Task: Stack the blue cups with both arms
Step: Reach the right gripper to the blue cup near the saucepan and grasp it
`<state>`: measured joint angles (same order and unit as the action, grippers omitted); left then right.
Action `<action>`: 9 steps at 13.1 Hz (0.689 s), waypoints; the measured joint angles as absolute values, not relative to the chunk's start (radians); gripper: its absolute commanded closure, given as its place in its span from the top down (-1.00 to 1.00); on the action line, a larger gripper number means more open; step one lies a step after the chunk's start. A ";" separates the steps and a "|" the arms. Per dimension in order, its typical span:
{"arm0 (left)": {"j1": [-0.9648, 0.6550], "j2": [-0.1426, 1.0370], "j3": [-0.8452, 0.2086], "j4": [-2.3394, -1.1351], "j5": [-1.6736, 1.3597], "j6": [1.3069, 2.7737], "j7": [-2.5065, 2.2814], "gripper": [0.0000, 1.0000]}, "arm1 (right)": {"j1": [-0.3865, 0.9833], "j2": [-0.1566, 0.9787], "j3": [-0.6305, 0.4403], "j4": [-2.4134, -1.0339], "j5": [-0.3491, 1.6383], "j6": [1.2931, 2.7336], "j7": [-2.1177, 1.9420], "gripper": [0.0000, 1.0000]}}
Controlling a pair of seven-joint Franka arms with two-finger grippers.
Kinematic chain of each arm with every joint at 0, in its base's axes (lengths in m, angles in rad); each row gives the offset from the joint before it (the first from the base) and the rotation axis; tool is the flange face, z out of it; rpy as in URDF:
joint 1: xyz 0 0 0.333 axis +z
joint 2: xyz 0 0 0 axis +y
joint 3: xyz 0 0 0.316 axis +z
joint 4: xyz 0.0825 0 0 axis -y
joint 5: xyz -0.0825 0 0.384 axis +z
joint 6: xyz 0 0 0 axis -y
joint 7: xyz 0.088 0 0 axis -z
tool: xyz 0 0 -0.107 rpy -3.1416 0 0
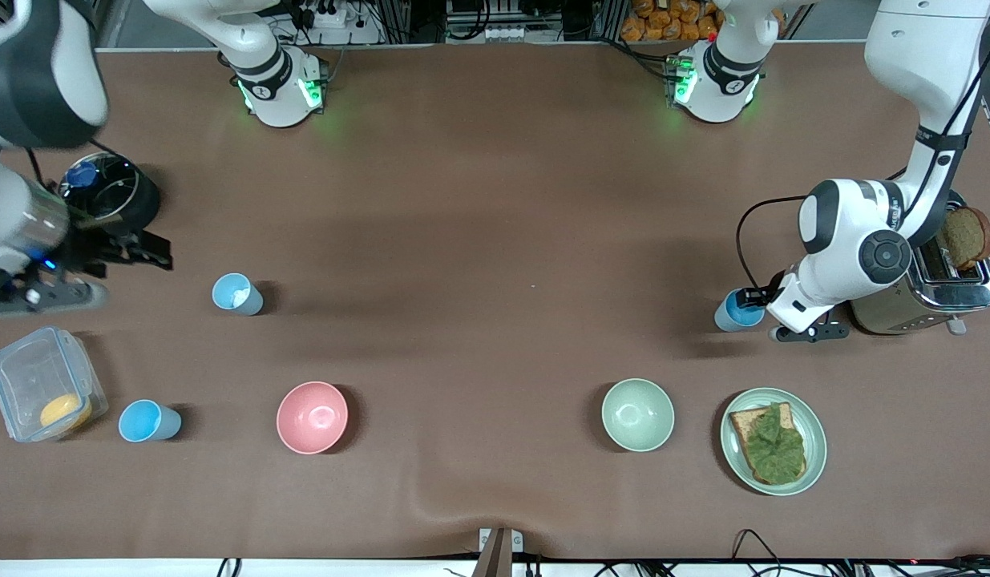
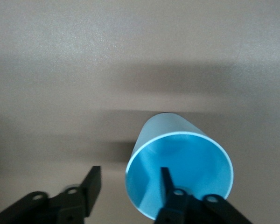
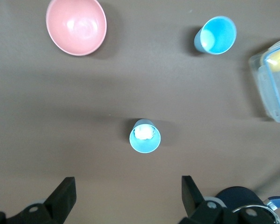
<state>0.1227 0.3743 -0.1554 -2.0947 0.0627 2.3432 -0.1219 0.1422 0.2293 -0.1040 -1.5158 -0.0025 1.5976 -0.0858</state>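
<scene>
The left gripper (image 2: 128, 186) straddles the rim of an upright blue cup (image 1: 737, 311) beside the toaster (image 1: 927, 292) at the left arm's end of the tabletop (image 1: 495, 200). One finger is inside the cup, one outside; the jaws are half-closed, and whether they pinch the wall yet I cannot tell.

The right gripper (image 3: 126, 196), spread wide and empty, hangs near a second upright blue cup (image 3: 144, 136), the nearer arm for it; a third cup (image 1: 147, 421) stands nearer the front camera beside the clear plastic box (image 1: 42, 393).
</scene>
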 measured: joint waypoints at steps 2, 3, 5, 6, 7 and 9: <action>0.123 0.375 -0.155 -2.093 0.063 2.343 -0.122 -1.00 | 0.149 0.288 -0.104 -1.520 0.000 1.617 -0.086 1.00; 0.123 0.376 -0.155 -2.092 0.063 2.344 -0.122 -1.00 | 0.151 0.318 -0.104 -1.535 0.004 1.669 -0.086 1.00; 0.123 0.375 -0.158 -2.084 0.063 2.343 -0.122 -1.00 | 0.151 0.349 -0.104 -1.629 0.018 1.820 -0.086 1.00; 0.123 0.376 -0.159 -2.080 0.063 2.344 -0.122 -1.00 | 0.151 0.352 -0.104 -1.688 0.020 1.893 -0.086 1.00; 0.123 0.376 -0.158 -2.079 0.063 2.345 -0.122 -1.00 | 0.151 0.352 -0.104 -1.744 0.021 1.961 -0.086 1.00; 0.124 0.377 -0.156 -2.076 0.063 2.345 -0.122 -1.00 | 0.151 0.352 -0.105 -1.853 0.028 2.089 -0.086 1.00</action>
